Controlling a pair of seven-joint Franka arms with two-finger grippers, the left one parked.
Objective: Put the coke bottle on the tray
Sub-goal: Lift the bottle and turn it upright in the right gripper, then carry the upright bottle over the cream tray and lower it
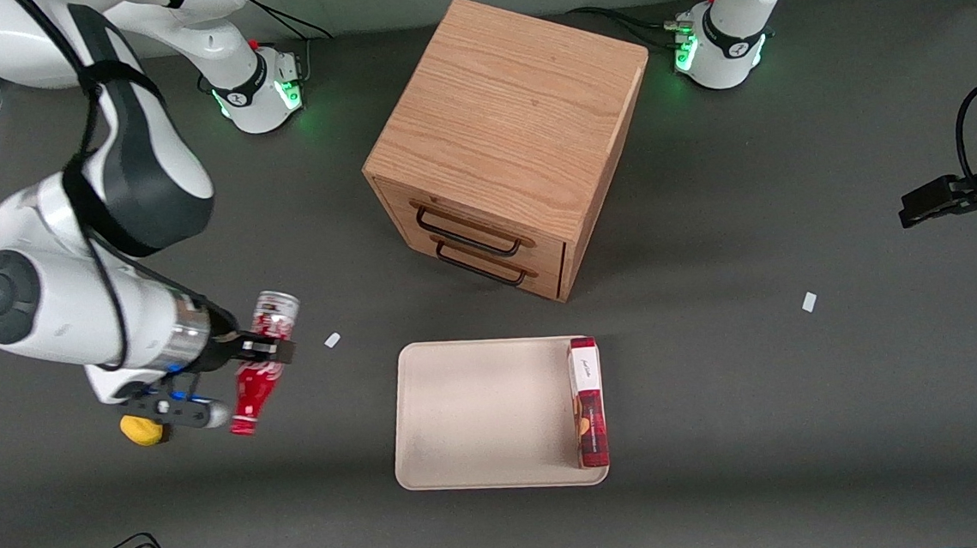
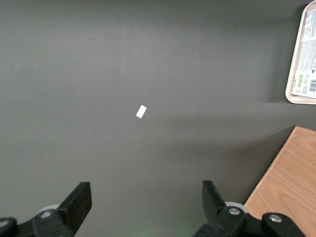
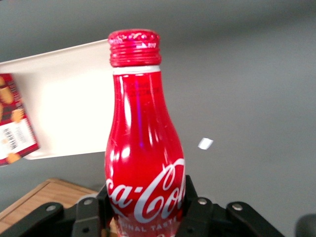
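**Status: bottle in grasp, transfer to tray pending**

1. Grasp. My gripper [image 1: 263, 350] is clamped on the coke bottle [image 1: 261, 367] at its waist. In the right wrist view the bottle [image 3: 143, 163] sits between my fingers [image 3: 200, 217], which bear on the body at the level of the script logo; the red cap points away from my palm.

2. Position. In the front view I hold the bottle at the lower left of the frame, toward the working arm's end of the table. Its silvery base shows above my fingers and its capped neck below them, so it reads as lying roughly level, neck toward the front camera. I judge it lifted clear of the table, though this overhead angle does not settle the height.

3. Target. The tray [image 1: 464, 413] lies at lower centre of the front frame, in front of the wooden drawer cabinet [image 1: 513, 135]. A flat red box [image 1: 589, 404] occupies the tray's edge nearest the parked arm; the remainder of the tray floor is bare. Bottle and tray are well apart, with open table between them.

4. Progress. Pick-up: done. Remaining: carry sideways over the tray, lower onto the bare floor, release, retract.

5. Other items. A yellow object [image 1: 142, 429] lies beside my wrist, partly hidden.
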